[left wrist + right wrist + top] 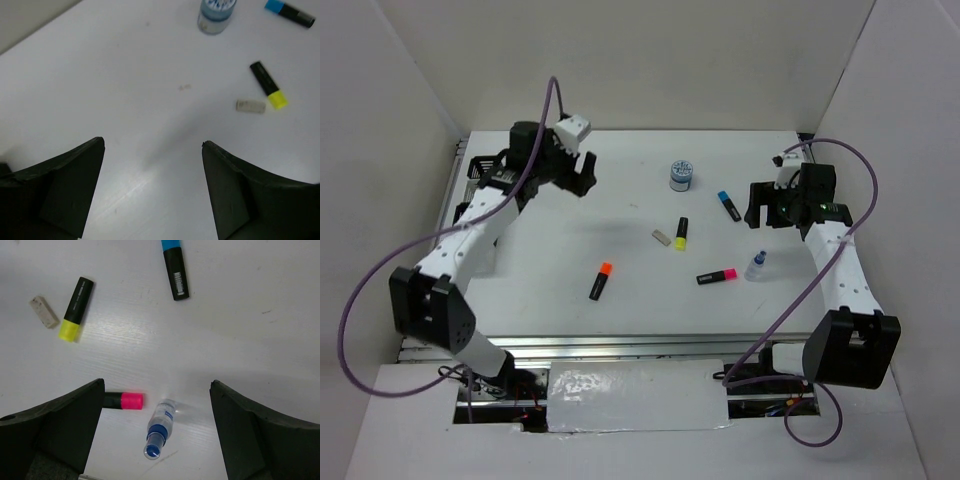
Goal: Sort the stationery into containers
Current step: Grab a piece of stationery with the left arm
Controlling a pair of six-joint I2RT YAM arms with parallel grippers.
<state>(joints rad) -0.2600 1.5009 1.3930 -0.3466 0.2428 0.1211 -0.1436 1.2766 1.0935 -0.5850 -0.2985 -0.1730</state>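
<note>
- Left gripper (pixel 152 150): jaws spread wide with nothing between them. In the top view it hangs over bare table (pixel 620 210) at far left.
- Right gripper (pixel 157 387): jaws also wide apart and holding nothing. It sits at the right side, just right of the blue highlighter (pixel 728 205).
- On the right wrist view we note a clear bottle (pixel 159 429) with a blue cap, standing upright and framed between the fingers. The pink highlighter (pixel 125 400) is just left of it, its black end hidden behind one finger.
- Pot (pixel 681 175): upright, far centre.
- Yellow highlighter (pixel 681 233): centre. The eraser (pixel 662 237) lies just to its left, not touching.
- Orange highlighter (pixel 601 281): alone, nearer and left of centre.
- Dark shapes (pixel 478 168) at the far left edge are half hidden by the left arm. We cannot tell whether they are cups.
</note>
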